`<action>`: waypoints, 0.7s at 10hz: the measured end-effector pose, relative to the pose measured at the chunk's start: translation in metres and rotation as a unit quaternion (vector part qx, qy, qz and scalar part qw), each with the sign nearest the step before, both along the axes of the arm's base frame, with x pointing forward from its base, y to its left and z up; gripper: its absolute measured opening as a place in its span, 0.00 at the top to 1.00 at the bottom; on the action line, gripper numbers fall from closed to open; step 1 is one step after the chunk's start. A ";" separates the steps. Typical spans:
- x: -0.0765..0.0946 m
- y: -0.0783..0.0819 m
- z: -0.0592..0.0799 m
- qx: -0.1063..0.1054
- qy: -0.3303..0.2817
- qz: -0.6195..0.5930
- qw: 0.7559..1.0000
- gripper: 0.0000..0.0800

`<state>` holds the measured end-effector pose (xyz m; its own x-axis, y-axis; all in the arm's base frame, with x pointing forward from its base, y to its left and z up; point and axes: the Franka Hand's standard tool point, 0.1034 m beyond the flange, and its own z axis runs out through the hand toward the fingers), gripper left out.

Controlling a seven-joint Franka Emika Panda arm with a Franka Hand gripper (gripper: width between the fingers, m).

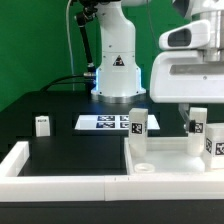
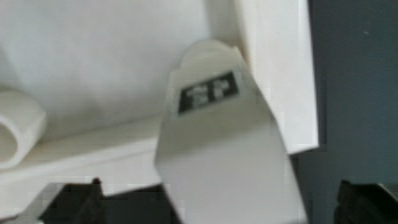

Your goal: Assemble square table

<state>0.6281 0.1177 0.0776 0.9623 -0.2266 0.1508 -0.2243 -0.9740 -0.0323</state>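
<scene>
The square table top (image 1: 170,152) is a white tray with a raised rim at the exterior view's right. An upright white leg (image 1: 138,122) with a tag stands at its left far corner. A second tagged leg (image 1: 197,125) stands at the far right, behind my gripper's fingers. A third leg (image 1: 215,145) is close beside it, nearer the front. In the wrist view this leg (image 2: 214,130) rises between my dark fingers (image 2: 71,205), which stand wide with a gap on each side. My gripper (image 2: 217,208) is open. A round socket (image 2: 15,120) shows on the top (image 2: 107,70).
A loose tagged leg (image 1: 42,125) lies on the black surface at the exterior view's left. The marker board (image 1: 100,123) lies in front of the robot base (image 1: 117,70). White wall bars (image 1: 60,185) edge the front and left of the surface.
</scene>
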 end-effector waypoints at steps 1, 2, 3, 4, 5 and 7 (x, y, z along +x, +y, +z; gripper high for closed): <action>-0.006 0.007 -0.007 0.000 0.006 -0.007 1.000 0.19; -0.008 0.012 -0.010 -0.001 0.008 -0.016 1.000 0.19; -0.007 0.010 -0.010 -0.001 0.008 -0.019 1.000 0.19; -0.007 0.009 -0.010 -0.001 0.008 -0.019 1.000 0.32; -0.007 0.009 -0.010 0.001 0.008 -0.034 0.999 0.32; -0.009 0.007 -0.011 0.009 0.011 -0.092 0.996 0.64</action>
